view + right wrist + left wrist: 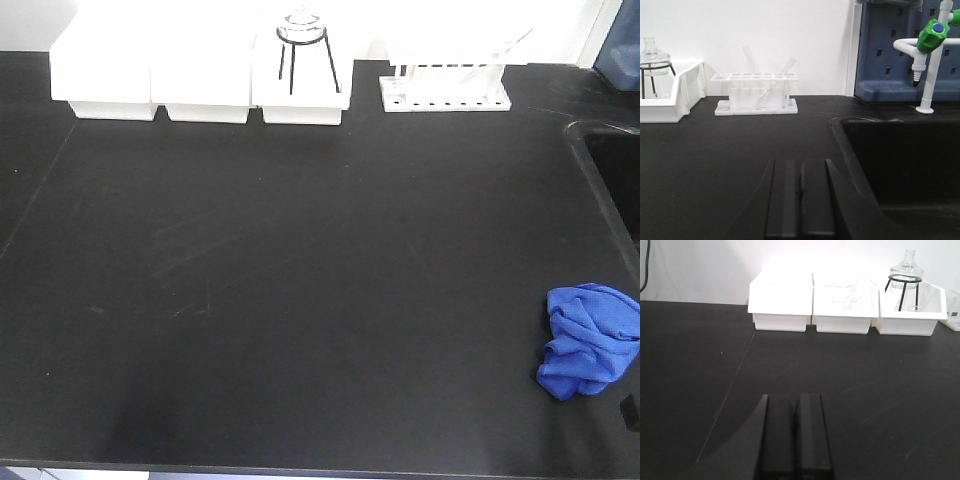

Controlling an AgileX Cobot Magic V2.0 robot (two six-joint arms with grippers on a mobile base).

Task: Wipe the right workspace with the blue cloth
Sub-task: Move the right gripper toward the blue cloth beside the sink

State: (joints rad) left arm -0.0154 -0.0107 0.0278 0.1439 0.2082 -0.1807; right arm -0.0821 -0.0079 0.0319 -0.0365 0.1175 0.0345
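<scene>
The blue cloth (592, 340) lies crumpled on a black countertop (300, 280) near its front right corner, with nothing touching it. This counter carries white bins, a tube rack and a sink; the right workspace is in view, with the cloth on it. Neither gripper shows in the front view. In the left wrist view my left gripper (794, 398) is shut and empty, well above the bare counter and pointing at the bins. In the right wrist view my right gripper (800, 162) is shut and empty, beside the sink's left rim. The cloth appears in neither wrist view.
Three white bins (200, 85) line the back edge, one holding a glass flask on a black tripod (302, 40). A white tube rack (445, 92) stands to their right. The sink (612, 170) is at the right, with a green-capped tap (932, 35) and blue pegboard (890, 55) behind.
</scene>
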